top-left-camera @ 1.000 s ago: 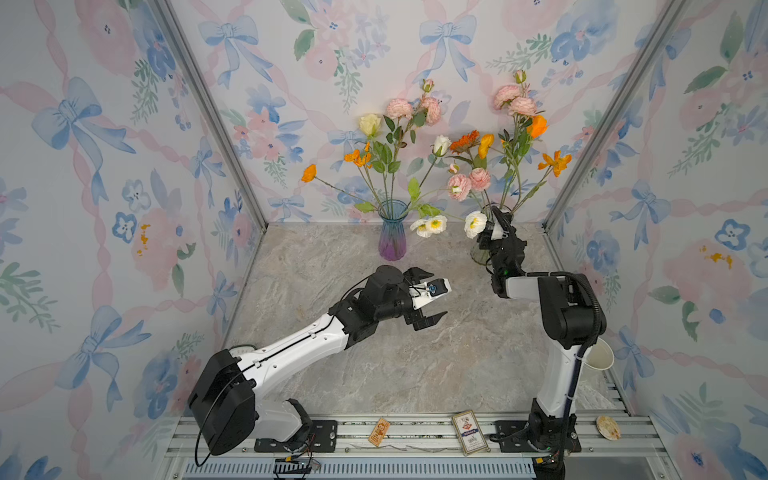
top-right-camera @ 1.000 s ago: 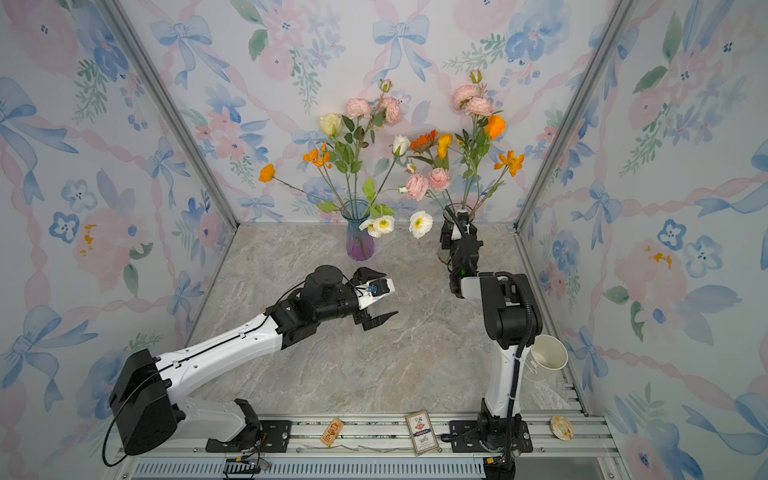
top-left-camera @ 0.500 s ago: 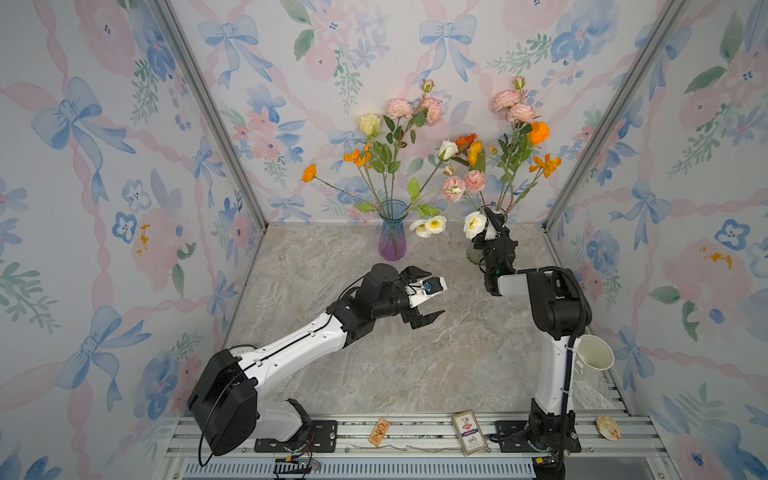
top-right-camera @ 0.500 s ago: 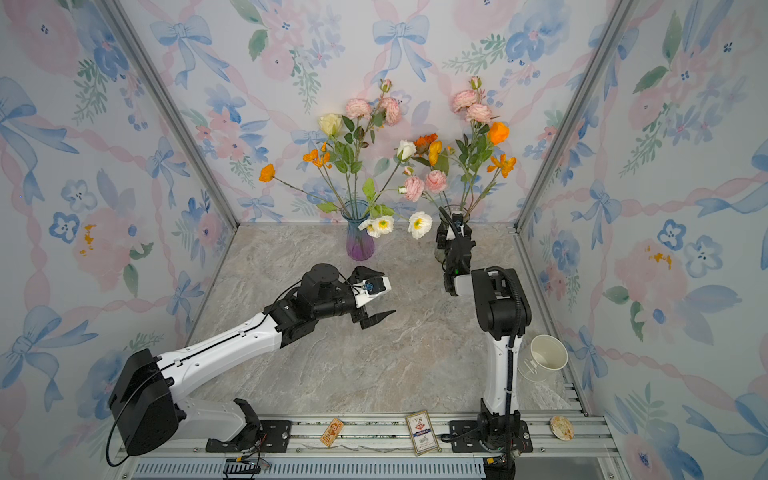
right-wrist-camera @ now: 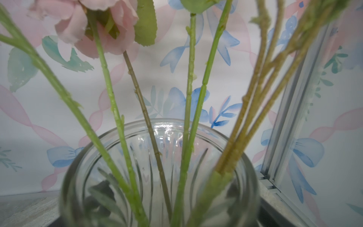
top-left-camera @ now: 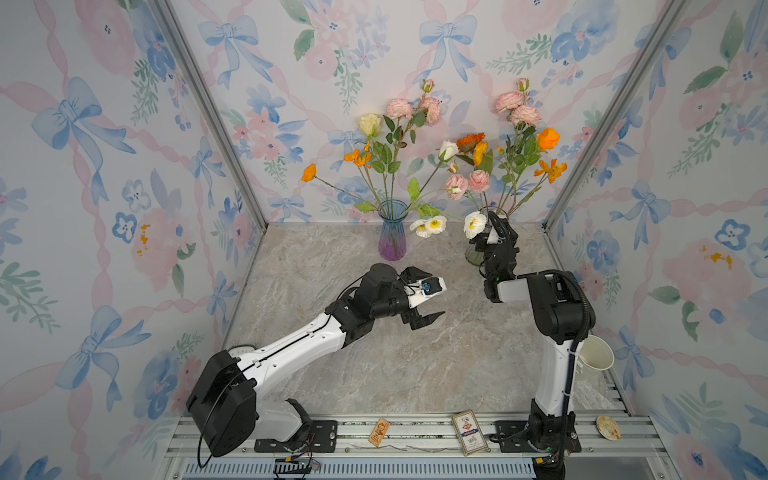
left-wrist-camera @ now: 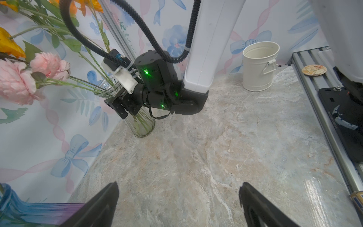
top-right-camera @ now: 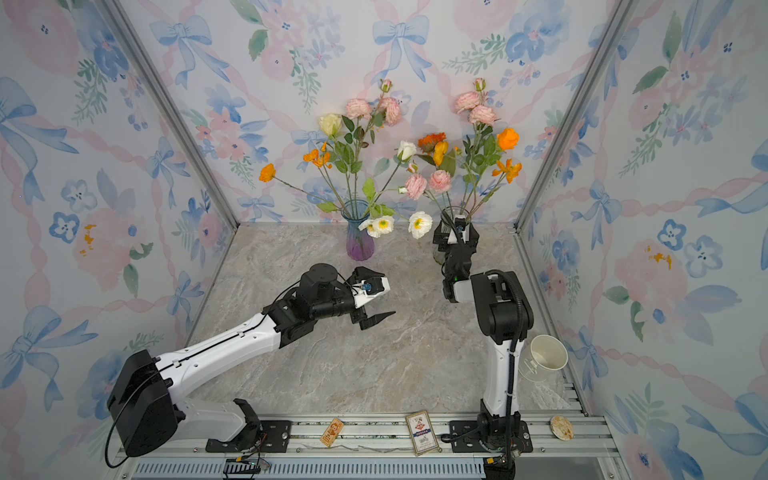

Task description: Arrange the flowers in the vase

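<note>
Two vases stand by the back wall, each holding long-stemmed flowers. The blue-purple vase (top-left-camera: 392, 237) carries pink, cream and orange blooms (top-left-camera: 392, 137). The clear ribbed glass vase (top-left-camera: 471, 257) (left-wrist-camera: 140, 125) holds pink roses and orange poppies (top-left-camera: 521, 124). My right gripper (top-left-camera: 492, 239) (top-right-camera: 455, 235) is at this vase's neck. In the right wrist view its dark fingers (right-wrist-camera: 102, 191) show through the glass, set wide apart, with several green stems (right-wrist-camera: 188, 121) between them. My left gripper (top-left-camera: 434, 293) (left-wrist-camera: 178, 188) hovers open and empty over the mid-table.
A white bucket (top-left-camera: 594, 363) (left-wrist-camera: 259, 66) sits by the right arm's base. Two cards (top-left-camera: 469, 432) and a round coaster (top-left-camera: 608, 427) lie on the front rail. Papered walls with metal corner posts (top-left-camera: 582, 137) close in the marble table (top-left-camera: 374, 374).
The right arm has shifted a little to the left at the clear vase, and the bunch in it has swayed. The left arm has barely moved.
</note>
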